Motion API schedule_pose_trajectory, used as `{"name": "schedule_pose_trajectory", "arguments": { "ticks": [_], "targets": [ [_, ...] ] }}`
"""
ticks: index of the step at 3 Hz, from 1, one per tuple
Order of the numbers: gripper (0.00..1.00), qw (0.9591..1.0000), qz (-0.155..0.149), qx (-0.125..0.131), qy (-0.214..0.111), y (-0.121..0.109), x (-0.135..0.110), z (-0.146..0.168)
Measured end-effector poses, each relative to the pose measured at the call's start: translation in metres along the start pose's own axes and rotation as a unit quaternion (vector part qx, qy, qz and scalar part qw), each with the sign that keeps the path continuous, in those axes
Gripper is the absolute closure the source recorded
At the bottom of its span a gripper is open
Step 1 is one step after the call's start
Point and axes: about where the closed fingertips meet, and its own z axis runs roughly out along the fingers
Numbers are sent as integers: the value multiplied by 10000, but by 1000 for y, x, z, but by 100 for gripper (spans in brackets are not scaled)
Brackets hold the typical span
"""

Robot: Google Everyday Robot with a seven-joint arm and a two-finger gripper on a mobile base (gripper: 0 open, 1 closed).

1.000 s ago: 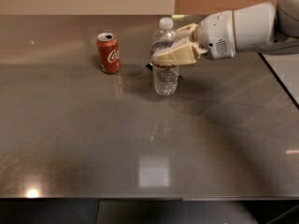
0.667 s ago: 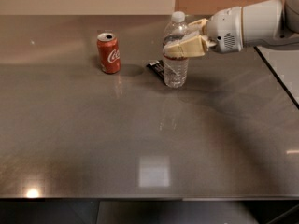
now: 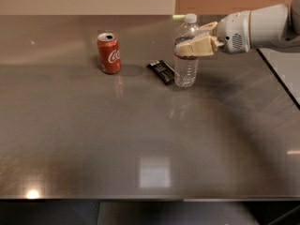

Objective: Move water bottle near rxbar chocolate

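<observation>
And the claw [image 3: 185,47] has slid rightward across the worktop [image 3: 154,139], clamped around the upper body of the water bottle [image 3: 186,71], one pale finger across its front. That shift has uncovered the rxbar chocolate [image 3: 161,71], a second ago hidden by the bottle, now lying flat below and just left of the claw. The bottle stands upright in the grip, its base right beside the bar's near end; whether it rests on the worktop I cannot tell. The red soda can [image 3: 108,53] sits well off to the claw's left. Bottle and bar already look close, so set-down and release seem all that's left.
</observation>
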Motion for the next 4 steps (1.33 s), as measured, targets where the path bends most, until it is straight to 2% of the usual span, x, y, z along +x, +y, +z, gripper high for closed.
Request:
{"name": "schedule_pose_trajectory", "arguments": {
  "ticks": [2, 3, 4],
  "targets": [
    [100, 9995, 284, 62, -148, -12, 19, -1],
    [100, 9993, 246, 51, -286, -14, 23, 2],
    [84, 9993, 119, 62, -353, -13, 24, 4]
  ]
}}
